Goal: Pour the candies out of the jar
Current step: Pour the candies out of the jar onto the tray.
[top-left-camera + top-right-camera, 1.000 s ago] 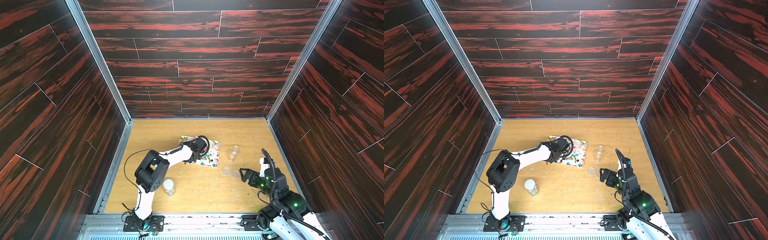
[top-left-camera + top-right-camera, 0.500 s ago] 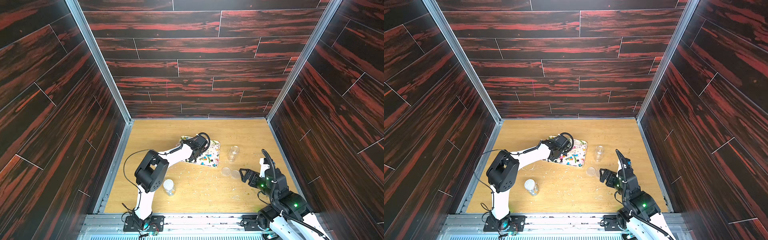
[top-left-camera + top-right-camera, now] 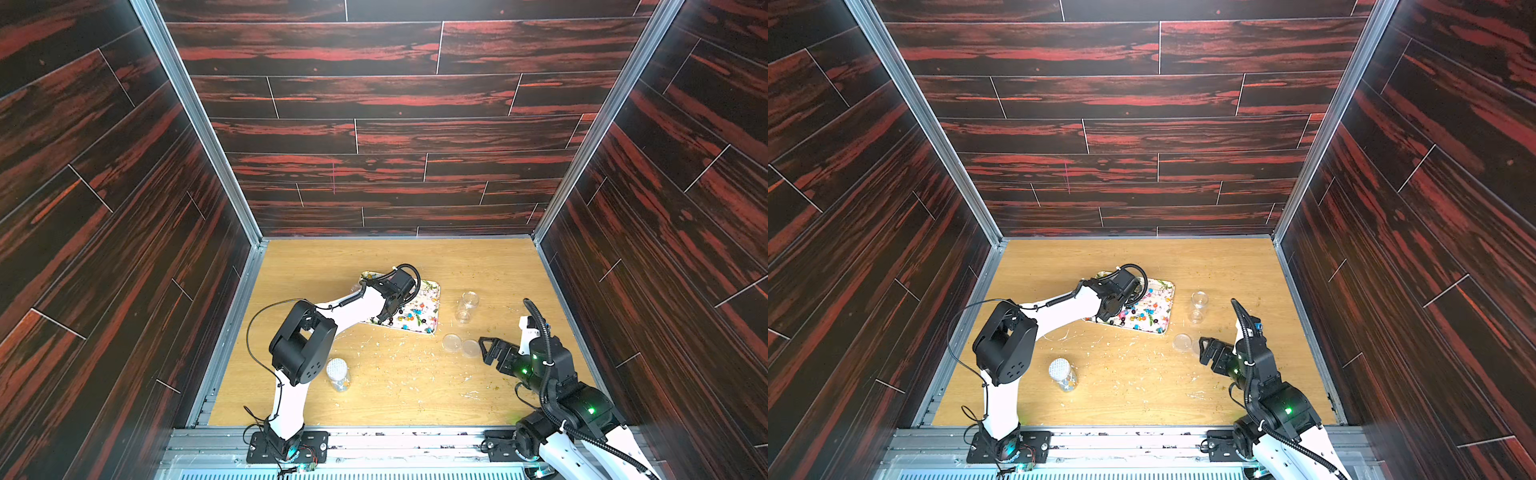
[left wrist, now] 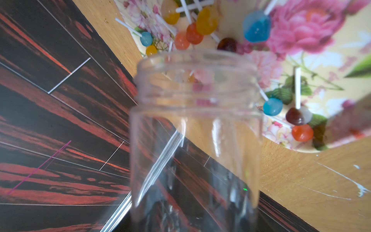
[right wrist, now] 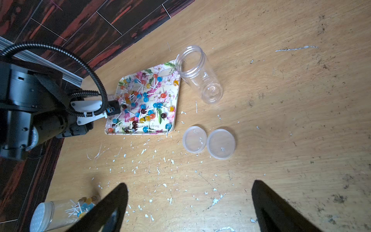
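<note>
My left gripper [image 4: 192, 217] is shut on a clear, lidless jar [image 4: 196, 140], tipped with its mouth over the flowered tray [image 4: 321, 60]. The jar's body looks empty. The candies [image 4: 257, 28], small lollipops in blue, orange, yellow and dark red with white sticks, lie scattered on the tray [image 5: 174, 112], and they show as the candies [image 3: 415, 313] in a top view. In both top views the left gripper [image 3: 386, 299] hangs over the tray's back-left part, and its wrist hides most of the jar. My right gripper [image 5: 188, 183] is open and holds nothing, well above the table at the front right.
A second clear jar [image 5: 198, 74] stands open right of the tray. Two clear lids [image 5: 194, 139] [image 5: 220, 143] lie in front of it, just ahead of the right gripper [image 3: 488, 349]. A capped jar with candies [image 3: 337, 374] stands beside the left arm. Pale crumbs litter the table.
The left wrist has shifted slightly over the back-left part of the tray with the jar in it. The right arm has not moved.
</note>
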